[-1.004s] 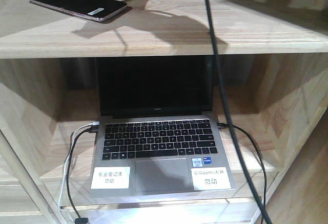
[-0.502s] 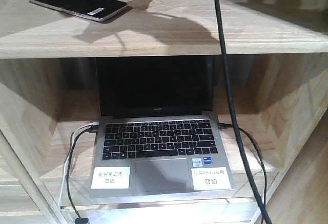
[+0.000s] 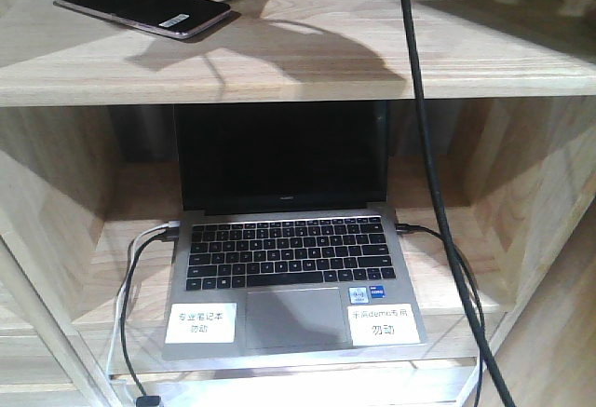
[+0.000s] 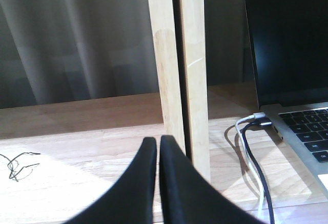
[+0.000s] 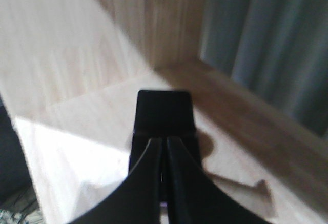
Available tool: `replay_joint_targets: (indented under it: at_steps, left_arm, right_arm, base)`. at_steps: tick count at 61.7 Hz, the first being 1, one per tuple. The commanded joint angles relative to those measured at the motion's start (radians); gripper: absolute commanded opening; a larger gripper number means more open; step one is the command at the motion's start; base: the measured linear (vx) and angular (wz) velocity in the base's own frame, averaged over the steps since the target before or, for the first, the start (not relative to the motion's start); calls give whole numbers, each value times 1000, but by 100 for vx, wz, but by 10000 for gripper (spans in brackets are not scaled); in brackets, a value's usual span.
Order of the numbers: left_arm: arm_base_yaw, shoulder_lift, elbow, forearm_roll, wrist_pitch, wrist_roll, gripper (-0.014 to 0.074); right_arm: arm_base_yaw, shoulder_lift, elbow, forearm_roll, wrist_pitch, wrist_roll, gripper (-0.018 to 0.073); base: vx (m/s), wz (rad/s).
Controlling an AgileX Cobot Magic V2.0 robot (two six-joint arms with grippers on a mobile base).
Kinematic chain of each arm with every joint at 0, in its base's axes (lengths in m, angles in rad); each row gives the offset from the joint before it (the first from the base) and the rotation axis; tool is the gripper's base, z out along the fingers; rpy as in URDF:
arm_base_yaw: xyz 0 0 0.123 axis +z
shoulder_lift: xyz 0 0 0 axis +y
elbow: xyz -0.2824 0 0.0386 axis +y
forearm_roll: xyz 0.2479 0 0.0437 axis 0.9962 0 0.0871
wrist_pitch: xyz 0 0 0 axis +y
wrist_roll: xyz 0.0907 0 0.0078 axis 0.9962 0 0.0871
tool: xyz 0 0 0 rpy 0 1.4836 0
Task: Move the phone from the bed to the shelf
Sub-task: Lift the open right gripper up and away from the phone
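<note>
Front view: phone lies flat on top shelf, left end, above open laptop. Left gripper fingers pressed together, empty. Right gripper fingers pressed together too, nothing held.

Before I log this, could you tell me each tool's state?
Left tool: closed, holding nothing.
Right tool: closed, holding nothing visible.

place: home room | cues: wooden shelving; laptop; grey curtains
</note>
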Motion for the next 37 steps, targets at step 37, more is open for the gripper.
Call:
replay_joint_targets:
  at_steps: [37]
  left_arm:
    - [1, -12, -22, -9, -73, -6, 1]
  right_arm:
    - [-7, -71, -27, -28, -166, -10, -6]
  base:
    - [0, 0]
